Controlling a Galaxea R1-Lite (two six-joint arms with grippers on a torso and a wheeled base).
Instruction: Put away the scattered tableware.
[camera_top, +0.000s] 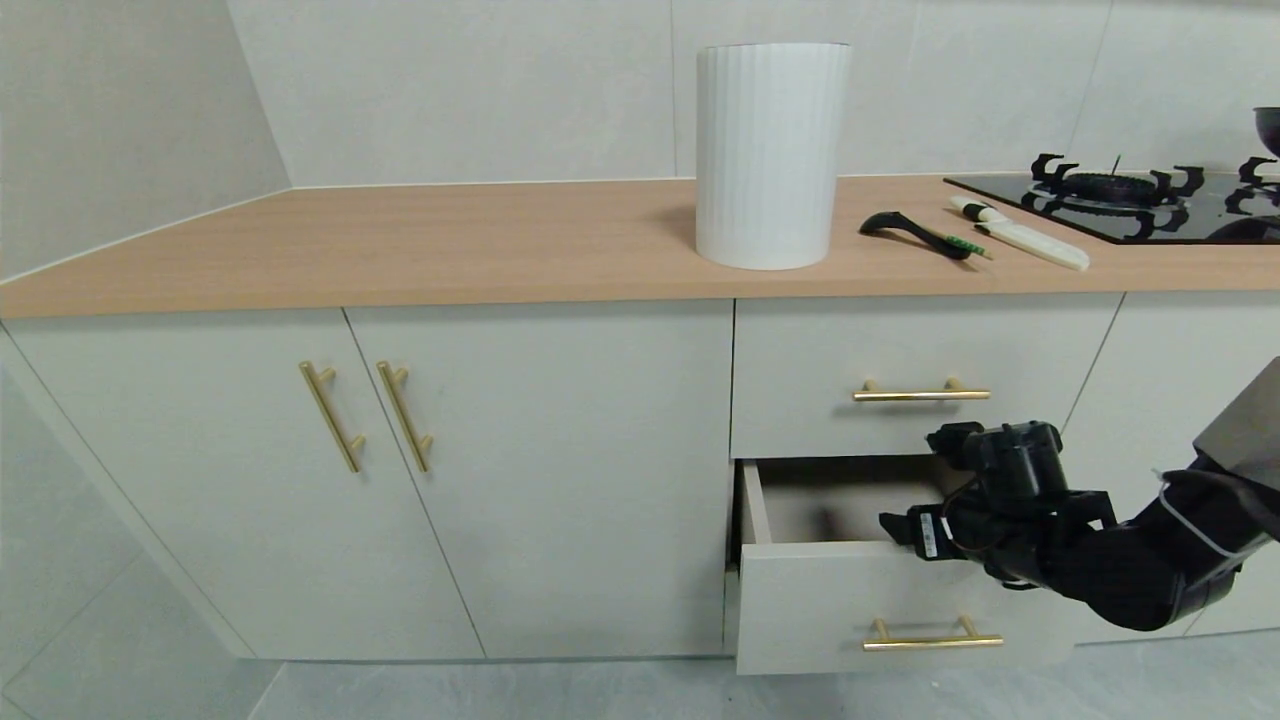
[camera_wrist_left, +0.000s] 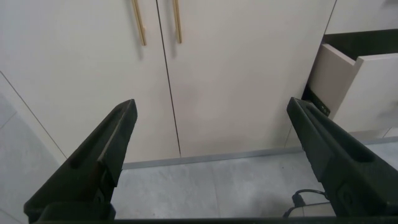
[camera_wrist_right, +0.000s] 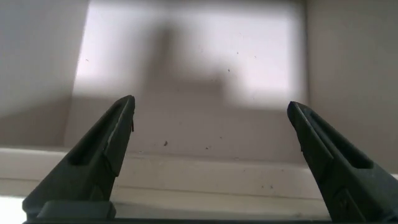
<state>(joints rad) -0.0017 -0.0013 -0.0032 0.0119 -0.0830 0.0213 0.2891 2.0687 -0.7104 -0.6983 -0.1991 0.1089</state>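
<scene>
The right arm (camera_top: 1130, 575) is built of glossy black, rounded segments, with a thin white cable (camera_top: 1195, 528) looped along its forearm and a small white label (camera_top: 929, 535) on the blocky wrist housing. The left gripper (camera_wrist_left: 211, 109) and the right gripper (camera_wrist_right: 211, 106) both carry dark, matte fingers (camera_wrist_left: 102, 158) shaped like flat wedges tapering to narrow tips.

From the head we look forward and down, from a little way back, over the worktop (camera_top: 450, 240), cabinet doors (camera_top: 400, 480) and open drawer (camera_top: 830, 600). Our left wrist camera sits low, facing those doors and the floor (camera_wrist_left: 205, 186), with the drawer at its edge. Our right wrist camera peers closely into that drawer.
</scene>
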